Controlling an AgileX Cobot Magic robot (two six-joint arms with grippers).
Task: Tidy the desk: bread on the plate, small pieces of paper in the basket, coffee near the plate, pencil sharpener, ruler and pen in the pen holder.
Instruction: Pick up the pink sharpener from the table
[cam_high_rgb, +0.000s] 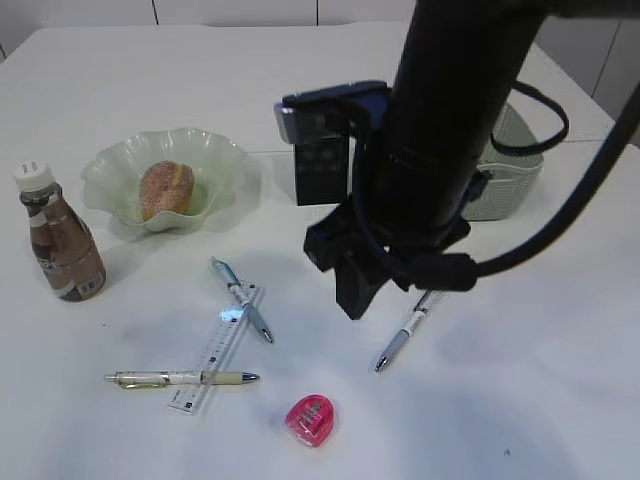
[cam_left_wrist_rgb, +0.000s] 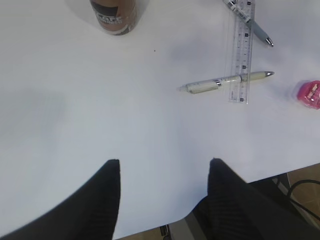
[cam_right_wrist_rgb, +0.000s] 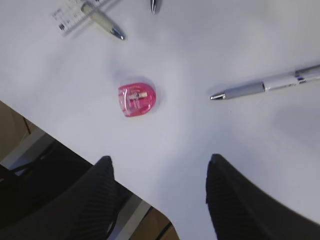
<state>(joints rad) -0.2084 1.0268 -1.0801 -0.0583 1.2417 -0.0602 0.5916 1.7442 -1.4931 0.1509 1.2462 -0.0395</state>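
The bread (cam_high_rgb: 166, 188) lies in the ruffled green plate (cam_high_rgb: 110, 165), and the coffee (cam_high_rgb: 60, 240) stands to its left. The clear ruler (cam_high_rgb: 215, 350) lies under two pens (cam_high_rgb: 242, 300) (cam_high_rgb: 180, 378); a third pen (cam_high_rgb: 405, 335) lies under my right arm. The pink pencil sharpener (cam_high_rgb: 311, 420) sits near the front edge. My right gripper (cam_right_wrist_rgb: 159, 159) hangs open and empty over the desk, just short of the sharpener (cam_right_wrist_rgb: 136, 99). My left gripper (cam_left_wrist_rgb: 164, 161) is open and empty at the desk's edge. The pen holder (cam_high_rgb: 322, 165) stands at the back. No small pieces of paper are in view.
The green basket (cam_high_rgb: 510, 165) stands behind my right arm (cam_high_rgb: 440, 130), which blocks much of the middle of the exterior view. In the left wrist view, the ruler (cam_left_wrist_rgb: 241, 50), a pen (cam_left_wrist_rgb: 225, 82) and the coffee (cam_left_wrist_rgb: 114, 15) lie ahead.
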